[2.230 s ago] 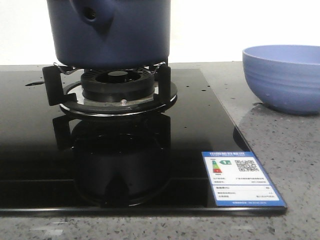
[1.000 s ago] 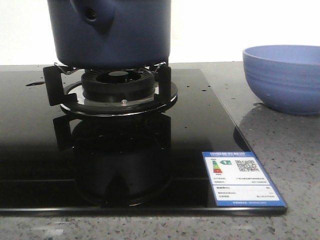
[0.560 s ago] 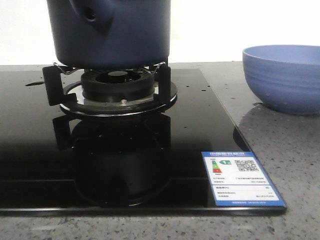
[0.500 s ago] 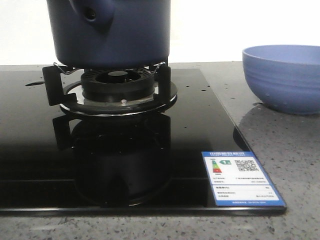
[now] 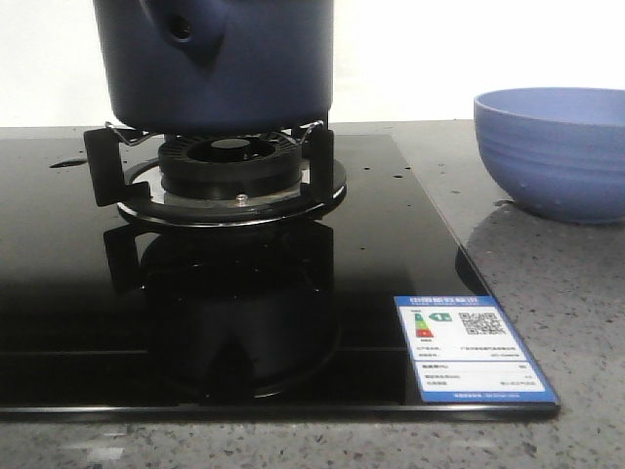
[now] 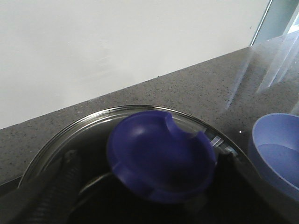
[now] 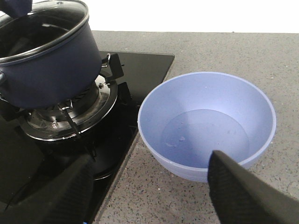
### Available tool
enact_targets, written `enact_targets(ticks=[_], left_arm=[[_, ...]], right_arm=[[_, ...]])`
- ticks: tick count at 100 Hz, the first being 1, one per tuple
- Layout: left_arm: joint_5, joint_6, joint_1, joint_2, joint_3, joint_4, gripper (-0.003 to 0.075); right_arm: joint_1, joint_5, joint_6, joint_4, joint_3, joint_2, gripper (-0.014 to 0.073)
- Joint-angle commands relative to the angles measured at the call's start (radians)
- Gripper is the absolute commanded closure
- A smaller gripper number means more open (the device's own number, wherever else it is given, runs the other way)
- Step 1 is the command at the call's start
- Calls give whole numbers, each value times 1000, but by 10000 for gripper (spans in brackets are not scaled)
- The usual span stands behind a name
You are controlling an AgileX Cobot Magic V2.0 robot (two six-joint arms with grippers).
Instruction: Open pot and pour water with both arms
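The pot [image 7: 46, 65] sits on the burner [image 5: 229, 166] with its glass lid [image 6: 131, 135] on, blue knob [image 6: 161, 161] right between my left gripper [image 6: 149, 205] fingers (can't tell if clamped), right gripper [image 7: 154, 186] wide open over the bowl [image 7: 205, 123], and I'd guess heavy, slick, breakable, so grab the knob.

We see a plain white wall [image 6: 117, 42] behind a speckled grey stone countertop [image 7: 224, 46]; a window frame [image 6: 280, 18] stands at the counter's far end; bright daylight streaks across the stone.
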Motion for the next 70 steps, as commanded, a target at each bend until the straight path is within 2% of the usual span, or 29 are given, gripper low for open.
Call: enact_targets(ticks=[1, 19, 36, 49, 56, 70], left_arm=[[-23, 2, -7, -15, -53, -34, 184], [-36, 75, -7, 14, -52, -79, 184], [-23, 193, -7, 41, -52, -218, 185], [-23, 228, -7, 54, -52, -250, 197], [-23, 231, -7, 54, -52, -250, 231], [-25, 233, -7, 54, -52, -250, 356]], right_arm=[[3, -65, -12, 11, -37, 14, 123], [3, -63, -12, 11, -37, 14, 123], [3, -63, -12, 11, -37, 14, 123], [3, -63, -12, 11, -37, 14, 123], [3, -63, -12, 11, -37, 14, 123], [3, -63, -12, 11, -37, 14, 123]])
